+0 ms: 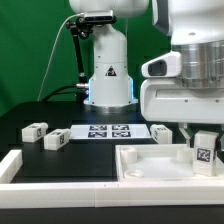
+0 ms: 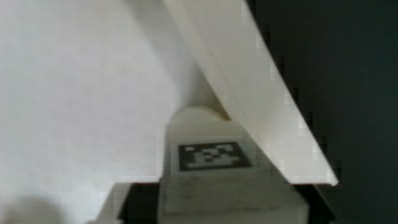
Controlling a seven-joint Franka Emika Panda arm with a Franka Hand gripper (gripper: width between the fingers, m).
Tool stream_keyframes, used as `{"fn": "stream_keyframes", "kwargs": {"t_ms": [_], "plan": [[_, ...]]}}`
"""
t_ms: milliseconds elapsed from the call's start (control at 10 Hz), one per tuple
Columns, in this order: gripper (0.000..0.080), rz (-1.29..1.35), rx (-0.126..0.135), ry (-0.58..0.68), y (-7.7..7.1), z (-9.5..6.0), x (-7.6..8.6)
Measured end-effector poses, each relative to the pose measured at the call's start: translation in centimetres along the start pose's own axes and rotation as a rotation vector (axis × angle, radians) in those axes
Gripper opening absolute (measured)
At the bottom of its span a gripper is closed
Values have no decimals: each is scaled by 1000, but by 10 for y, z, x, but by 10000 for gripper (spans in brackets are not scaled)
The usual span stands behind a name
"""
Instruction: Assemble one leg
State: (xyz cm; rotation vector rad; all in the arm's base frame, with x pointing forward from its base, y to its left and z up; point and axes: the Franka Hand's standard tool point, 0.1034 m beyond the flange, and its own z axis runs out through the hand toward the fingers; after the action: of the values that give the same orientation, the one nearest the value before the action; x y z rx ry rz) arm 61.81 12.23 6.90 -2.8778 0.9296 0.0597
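desk [image 1: 60,168]: black top, I see it run to a white rail [image 1: 20,172] at the near edge on the exterior view's left.
backdrop [image 1: 30,50]: green wall behind; the robot base [image 1: 108,75] stands mid-back, with a black cable looping beside it.
loose legs: first spare leg [image 1: 34,130] far on the exterior view's left, second spare leg [image 1: 56,140] just beside it toward the right; both lie on the desk, tags visible.
marker board [image 1: 108,131]: flat white strip with black tags, lying mid-desk in front of the base.
third spare leg [image 1: 161,131]: lying just right of the marker board.
tabletop [image 1: 150,165]: big white tray piece, front right, raised rim.
arm [image 1: 190,80]: I have the wrist hanging down over the tabletop's right part, bulky white housing filling the exterior view's upper right.
claw [image 1: 203,140]: fingers clamped on the leg [image 1: 204,152], one on each side.
leg position: upright, tag facing the camera, at the tabletop's right part; contact with the tray I can't tell.
wrist view: leg [image 2: 210,150] tag up close between dark fingers [image 2: 285,200], with the tabletop rim [image 2: 249,70] slanting past just beside it.
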Motion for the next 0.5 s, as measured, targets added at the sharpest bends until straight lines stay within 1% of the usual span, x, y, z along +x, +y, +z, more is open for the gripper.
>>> {"fn": "stream_keyframes", "kwargs": {"t_ms": [100, 300, 500], "plan": [[296, 77, 6, -1, 0, 1, 0], [296, 291, 27, 7, -1, 1, 2], [296, 431, 32, 6, -1, 1, 2]]}}
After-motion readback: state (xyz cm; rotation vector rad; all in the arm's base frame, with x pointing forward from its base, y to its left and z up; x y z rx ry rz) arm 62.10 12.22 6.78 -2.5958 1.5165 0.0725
